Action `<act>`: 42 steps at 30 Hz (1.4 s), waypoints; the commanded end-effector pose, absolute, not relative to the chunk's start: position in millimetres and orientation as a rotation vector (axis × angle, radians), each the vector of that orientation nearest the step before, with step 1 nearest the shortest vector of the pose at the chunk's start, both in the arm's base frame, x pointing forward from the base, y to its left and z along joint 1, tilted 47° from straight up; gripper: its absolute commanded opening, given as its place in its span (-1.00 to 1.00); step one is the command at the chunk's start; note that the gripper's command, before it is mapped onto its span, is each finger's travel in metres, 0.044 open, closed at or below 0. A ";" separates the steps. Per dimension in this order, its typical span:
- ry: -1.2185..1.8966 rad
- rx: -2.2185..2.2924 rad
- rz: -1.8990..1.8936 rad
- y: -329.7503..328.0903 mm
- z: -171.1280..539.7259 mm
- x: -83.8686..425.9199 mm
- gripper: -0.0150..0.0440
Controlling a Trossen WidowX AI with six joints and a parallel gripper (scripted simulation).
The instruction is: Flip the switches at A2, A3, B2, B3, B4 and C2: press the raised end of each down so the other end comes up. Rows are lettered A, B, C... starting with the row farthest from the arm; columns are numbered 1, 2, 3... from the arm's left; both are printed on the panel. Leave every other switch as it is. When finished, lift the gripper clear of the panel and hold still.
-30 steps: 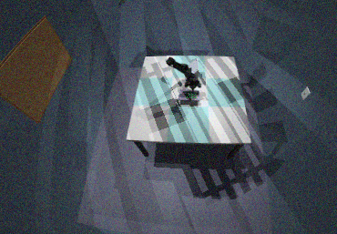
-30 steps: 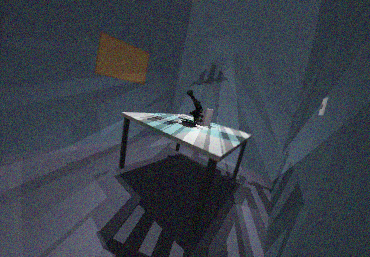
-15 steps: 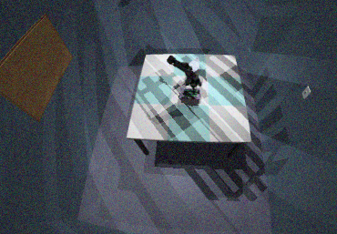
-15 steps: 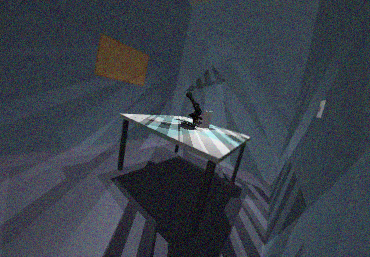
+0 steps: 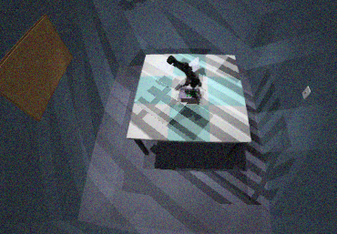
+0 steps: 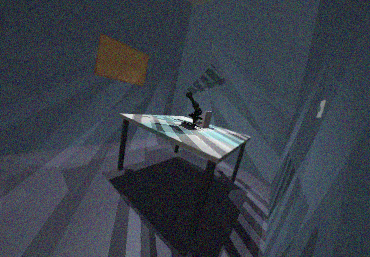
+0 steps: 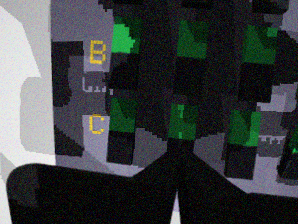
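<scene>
Wrist view: my gripper [image 7: 179,156] is pressed fully together with nothing between the fingers, so the 2 tips form a single dark wedge that serves as the pressing tool. The wedge points at the row-C switch [image 7: 182,121] in column 2, the second green rocker to the right of the yellow letter C [image 7: 96,124]; whether the tip touches it or hovers just above cannot be told.

Panel [image 7: 75,85]: the task's switches lie here, directly under my wrist. Rows B and C show 3 green rockers each in this view; the letter B [image 7: 97,52] marks the upper row, and row A lies beyond the top edge, out of sight. Which end of each rocker stands raised is too blurred to read.

Step in hand, as I judge it: C2. To do it well I should keep the fingers closed, centre the wedge on the raised end only, and push straight down without sliding sideways — the neighbours in columns 1 and 3 sit just beside it and must stay as they are.

Top view: the arm [image 5: 184,72] reaches over the panel, which rests on the striped table [image 5: 150,127].

Containers: none visible — nothing here holds anything.
</scene>
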State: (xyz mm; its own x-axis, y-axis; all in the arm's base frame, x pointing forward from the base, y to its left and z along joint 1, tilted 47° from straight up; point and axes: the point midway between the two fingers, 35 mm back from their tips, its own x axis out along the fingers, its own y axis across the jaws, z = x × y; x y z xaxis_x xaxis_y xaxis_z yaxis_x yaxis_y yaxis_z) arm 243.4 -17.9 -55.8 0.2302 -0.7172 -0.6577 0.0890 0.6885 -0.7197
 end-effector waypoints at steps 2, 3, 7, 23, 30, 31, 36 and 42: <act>1.226 -0.631 -0.605 -19.1 -56.9 243.1 -0.49; 1.226 -0.631 -0.605 -19.2 -57.0 243.1 -0.49; 1.226 -0.631 -0.605 -19.6 -57.3 243.2 -0.49; 1.240 -0.617 -0.603 4.8 -39.0 239.9 -0.49; 1.251 -0.622 -0.613 27.3 -15.3 231.3 -0.49; 1.252 -0.622 -0.613 27.4 -14.3 233.2 -0.49; 1.250 -0.622 -0.614 26.1 9.6 275.1 -0.49; 1.250 -0.622 -0.614 25.8 10.8 276.9 -0.49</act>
